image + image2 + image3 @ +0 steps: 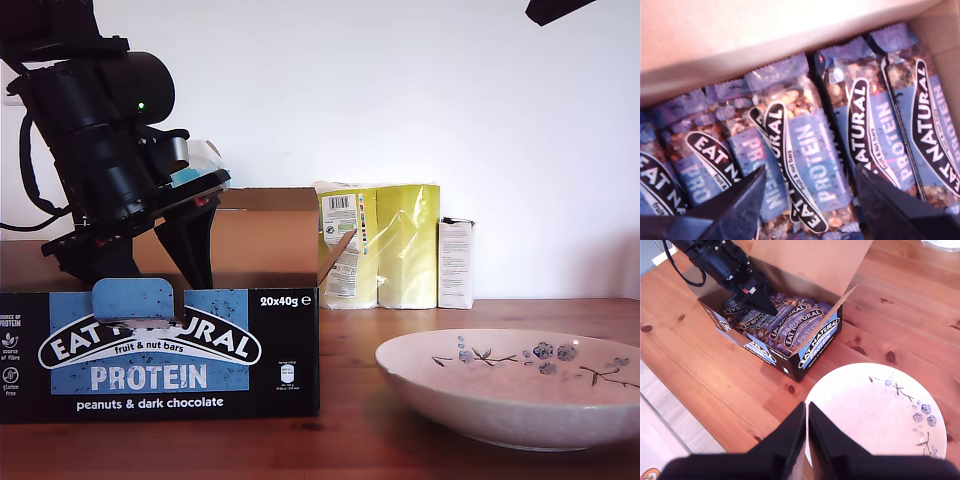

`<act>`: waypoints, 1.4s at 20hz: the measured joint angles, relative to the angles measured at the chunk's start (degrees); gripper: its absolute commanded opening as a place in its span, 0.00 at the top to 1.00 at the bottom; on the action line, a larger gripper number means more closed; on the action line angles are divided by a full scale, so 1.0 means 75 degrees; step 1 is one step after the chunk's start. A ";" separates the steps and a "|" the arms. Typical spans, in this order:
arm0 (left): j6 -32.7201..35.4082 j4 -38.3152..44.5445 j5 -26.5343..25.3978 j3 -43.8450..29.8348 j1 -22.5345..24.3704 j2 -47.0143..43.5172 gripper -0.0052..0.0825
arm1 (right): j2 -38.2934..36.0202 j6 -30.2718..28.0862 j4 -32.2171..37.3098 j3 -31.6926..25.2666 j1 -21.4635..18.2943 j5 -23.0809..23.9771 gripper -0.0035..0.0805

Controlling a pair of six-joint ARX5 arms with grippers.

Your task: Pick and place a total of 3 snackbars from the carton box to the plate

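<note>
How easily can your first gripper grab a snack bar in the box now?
Yes, probably easily. My first gripper hangs open just above the snackbars inside the carton box, whose flaps stand open. Nothing covers the bars, though they lie packed tightly together.

My first gripper [192,252] dips into the carton box [160,350]; the plate [500,415] sits beside the box, a yellow pack [400,245] and white carton [455,262] behind it.
</note>
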 measured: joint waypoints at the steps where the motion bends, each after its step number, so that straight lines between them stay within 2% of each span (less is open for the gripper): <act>1: 0.0000 0.0047 0.0000 0.0000 0.0000 0.0000 0.35 | 0.0000 0.0000 0.0000 0.0000 0.0000 0.0003 0.97; 15: -0.0003 0.0315 0.0128 0.0012 -0.0041 0.0577 0.36 | 0.0000 0.0000 0.0020 0.0000 0.0000 0.0003 0.97; 18: -0.0006 0.0303 0.0233 0.0012 -0.0044 0.0577 0.40 | 0.0000 0.0000 0.0090 0.0000 0.0000 0.0003 0.97; 23: -0.0006 0.0096 0.0326 0.0012 -0.0047 0.0600 0.42 | 0.0000 0.0000 0.0265 0.0000 0.0000 0.0003 0.97; 24: -0.0006 0.0096 0.0338 0.0015 -0.0047 0.0644 0.44 | 0.0000 0.0000 0.0268 0.0000 0.0000 0.0003 0.97; 28: -0.0006 0.0160 0.0376 0.0015 -0.0047 0.0737 0.65 | 0.0000 0.0000 0.0268 0.0000 0.0000 0.0000 0.97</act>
